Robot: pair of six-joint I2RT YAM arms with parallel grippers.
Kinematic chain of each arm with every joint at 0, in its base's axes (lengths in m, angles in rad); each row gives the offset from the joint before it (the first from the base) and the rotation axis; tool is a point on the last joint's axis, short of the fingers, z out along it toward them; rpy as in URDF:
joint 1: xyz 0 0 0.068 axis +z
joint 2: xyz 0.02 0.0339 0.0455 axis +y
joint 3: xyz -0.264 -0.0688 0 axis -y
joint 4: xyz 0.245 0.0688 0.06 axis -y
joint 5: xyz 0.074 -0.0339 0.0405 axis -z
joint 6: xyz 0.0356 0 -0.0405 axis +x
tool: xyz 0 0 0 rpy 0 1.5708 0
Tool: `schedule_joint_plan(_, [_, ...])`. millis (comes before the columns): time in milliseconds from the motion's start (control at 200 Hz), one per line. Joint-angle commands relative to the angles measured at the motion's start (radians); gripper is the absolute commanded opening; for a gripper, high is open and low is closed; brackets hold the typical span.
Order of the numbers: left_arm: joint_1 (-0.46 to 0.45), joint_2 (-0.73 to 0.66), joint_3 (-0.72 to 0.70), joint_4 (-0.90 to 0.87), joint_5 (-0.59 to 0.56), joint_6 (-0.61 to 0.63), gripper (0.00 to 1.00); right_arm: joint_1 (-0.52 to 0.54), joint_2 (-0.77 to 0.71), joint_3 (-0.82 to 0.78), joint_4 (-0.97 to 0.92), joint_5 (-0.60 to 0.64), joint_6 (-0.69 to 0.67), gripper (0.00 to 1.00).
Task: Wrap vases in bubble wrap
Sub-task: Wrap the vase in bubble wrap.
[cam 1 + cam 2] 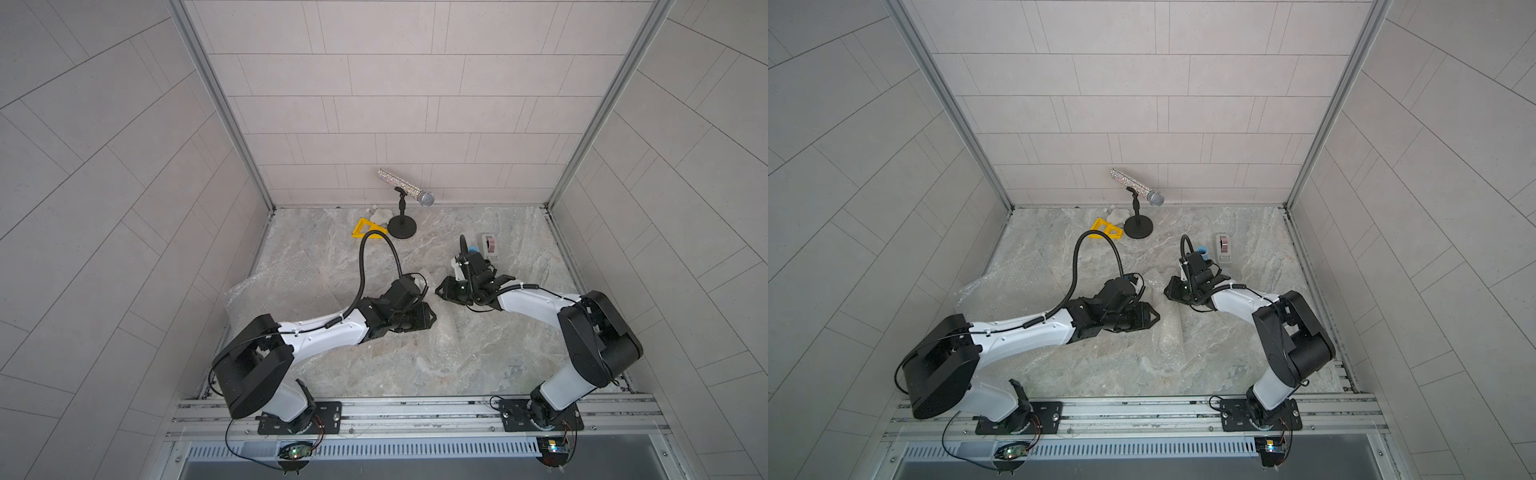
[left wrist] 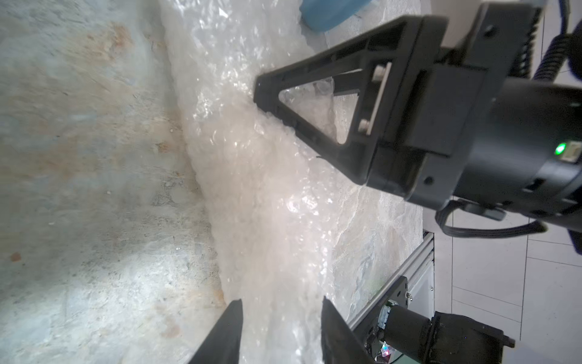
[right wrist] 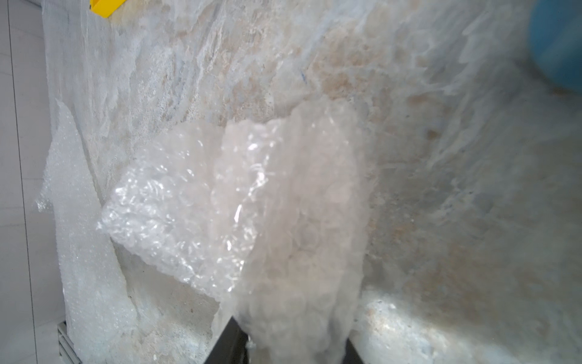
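Bubble wrap [image 1: 446, 330] lies as a crumpled roll mid-tabletop [image 1: 519, 224] in both top views, between the left gripper [image 1: 430, 318] and right gripper [image 1: 440, 291], whose jaws are hidden there; the light-blue vase [image 1: 473, 249] stands by the right arm's wrist, the white vase [image 1: 381, 215] beside the microphone [image 1: 405, 185]. Left wrist view alone shows the left gripper's fingers [image 2: 231, 331] spread, straddling the roll. Right wrist view — the right gripper [image 3: 296, 340] pinches the roll's end.

1. bubble wrap bundle [image 3: 252, 201] — translucent, crinkled, pinched between the two dark fingers [image 3: 231, 342] of the right hand [image 3: 293, 345].
2. bubble wrap sheet [image 3: 78, 220] — loose, lying along the edge of the marbled worktop [image 3: 441, 220].
3. yellow item [image 3: 105, 6], only a corner showing.
4. light-blue vase [image 3: 557, 47], blurred, cut off by the frame.
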Motion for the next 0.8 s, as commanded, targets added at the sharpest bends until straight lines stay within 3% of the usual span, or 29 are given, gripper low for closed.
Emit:
schedule_joint_plan(0, [0.004, -0.076, 0.01, -0.093, -0.029, 0.069, 0.45, 0.041, -0.014, -0.014, 0.036, 0.109, 0.108, 0.29])
schedule_joint_plan(240, [0.022, -0.178, 0.042, -0.28, -0.136, 0.195, 0.45, 0.098, -0.005, -0.011, 0.123, 0.201, 0.227, 0.2])
schedule_joint_plan(350, [0.021, -0.176, 0.052, -0.287, -0.151, 0.196, 0.52, 0.099, -0.002, -0.027, 0.172, 0.209, 0.269, 0.17])
schedule_joint_plan(570, [-0.031, -0.042, 0.146, -0.265, -0.123, 0.178, 0.68, 0.098, -0.02, -0.044, 0.151, 0.225, 0.257, 0.15])
schedule_joint_plan(791, [-0.112, 0.083, 0.212, -0.294, -0.258, 0.147, 0.66, 0.09, -0.022, -0.064, 0.156, 0.21, 0.253, 0.14])
